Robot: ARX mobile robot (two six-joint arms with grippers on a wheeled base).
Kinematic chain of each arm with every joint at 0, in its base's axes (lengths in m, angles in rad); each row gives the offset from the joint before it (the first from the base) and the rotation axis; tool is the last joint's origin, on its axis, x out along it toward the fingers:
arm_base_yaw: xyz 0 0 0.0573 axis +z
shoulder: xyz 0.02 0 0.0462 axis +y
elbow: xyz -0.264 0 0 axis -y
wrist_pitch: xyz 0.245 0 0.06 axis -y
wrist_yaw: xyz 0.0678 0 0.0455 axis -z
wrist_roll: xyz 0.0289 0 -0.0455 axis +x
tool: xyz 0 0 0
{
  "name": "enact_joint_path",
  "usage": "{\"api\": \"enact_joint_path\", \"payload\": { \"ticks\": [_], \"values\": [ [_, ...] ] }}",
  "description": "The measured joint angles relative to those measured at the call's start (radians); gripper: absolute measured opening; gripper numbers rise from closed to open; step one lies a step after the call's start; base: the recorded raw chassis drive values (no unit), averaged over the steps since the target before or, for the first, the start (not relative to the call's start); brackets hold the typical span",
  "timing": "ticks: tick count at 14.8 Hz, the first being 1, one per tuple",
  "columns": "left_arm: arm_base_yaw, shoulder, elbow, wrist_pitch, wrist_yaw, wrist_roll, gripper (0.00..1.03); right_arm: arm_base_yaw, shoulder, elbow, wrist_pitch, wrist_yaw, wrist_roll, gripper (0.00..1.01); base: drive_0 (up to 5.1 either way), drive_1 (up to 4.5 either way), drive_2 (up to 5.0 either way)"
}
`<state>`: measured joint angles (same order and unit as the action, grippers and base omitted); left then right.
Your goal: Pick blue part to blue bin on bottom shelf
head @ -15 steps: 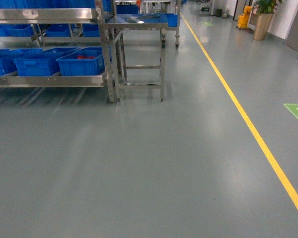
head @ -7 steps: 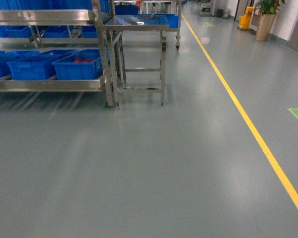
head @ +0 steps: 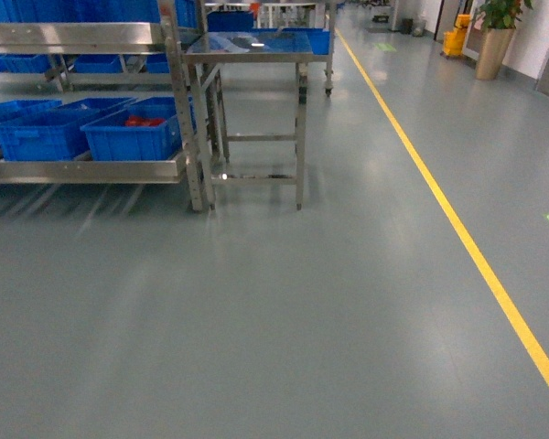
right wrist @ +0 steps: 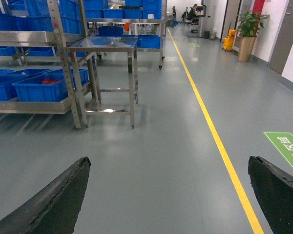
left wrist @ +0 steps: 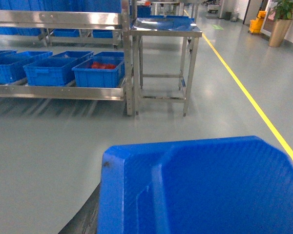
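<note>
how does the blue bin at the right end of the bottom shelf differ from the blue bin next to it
The right-end blue plastic bin holds red items; the neighbouring blue plastic bin to its left shows no contents from here. The right-end one sits beside the steel rack's upright post; the neighbour sits further in. Both are rectangular, open-topped and rest on the bottom shelf.

- Grey glossy floor (head: 284,311), streaked with soft reflections of overhead light.
- Yellow line (head: 457,229) painted along the aisle, running off into the distance.
- Steel table (head: 253,101) with a reflective top, just beside a rack post.
- Potted plant (right wrist: 247,34) by the right wall, a yellow mop bucket (right wrist: 229,43) near it.
- Green floor marking (right wrist: 288,146) at right.
</note>
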<state>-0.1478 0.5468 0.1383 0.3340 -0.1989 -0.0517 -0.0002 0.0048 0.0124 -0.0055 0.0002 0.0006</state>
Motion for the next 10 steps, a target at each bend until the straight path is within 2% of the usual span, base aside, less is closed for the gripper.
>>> {"api": "enact_joint_path", "payload": {
  "ticks": [10],
  "values": [
    [0.000,-0.002,0.000,0.003,0.000,0.000,0.44,0.000,0.000,0.000,0.004,0.000,0.000,0.98,0.0,4.12,-4.2]
  ]
}}
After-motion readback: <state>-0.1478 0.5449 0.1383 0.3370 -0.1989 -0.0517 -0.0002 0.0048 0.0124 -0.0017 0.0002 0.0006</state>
